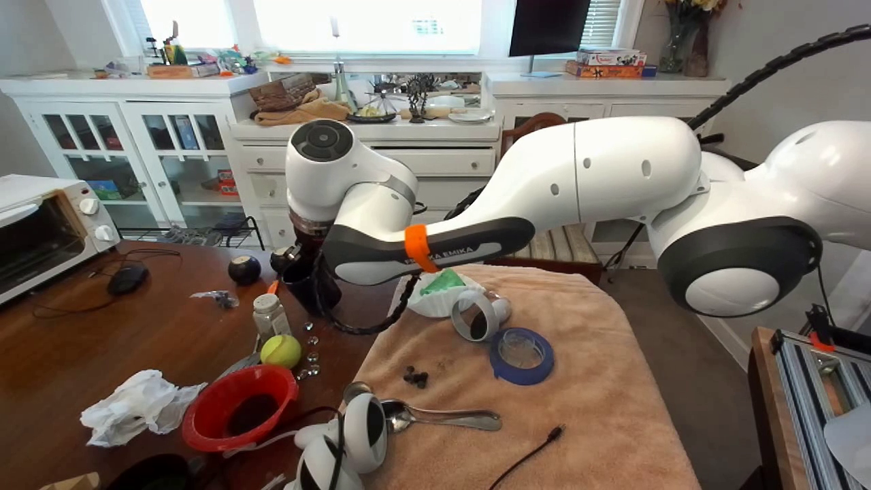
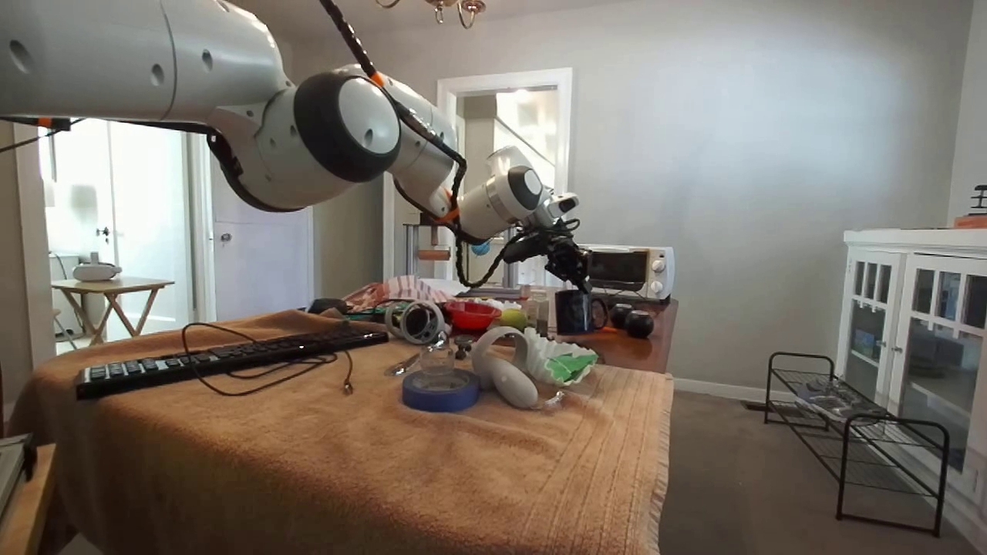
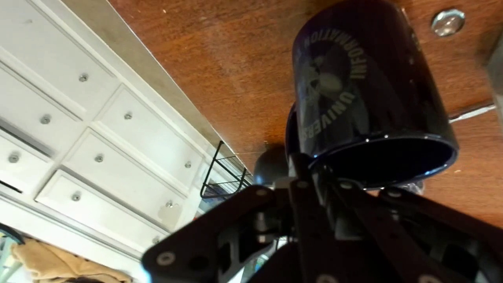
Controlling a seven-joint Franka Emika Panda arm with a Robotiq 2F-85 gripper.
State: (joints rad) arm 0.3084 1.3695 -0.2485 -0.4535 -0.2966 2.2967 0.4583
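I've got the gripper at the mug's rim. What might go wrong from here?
First, the gripper appears to pinch the dark mug at one side of its rim only, so it may tilt or slip if lifted. Second, a glass shaker stands near the mug in both exterior views; a sideways swing might knock it over. Third, the cable loop hanging below the arm could snag during a move.
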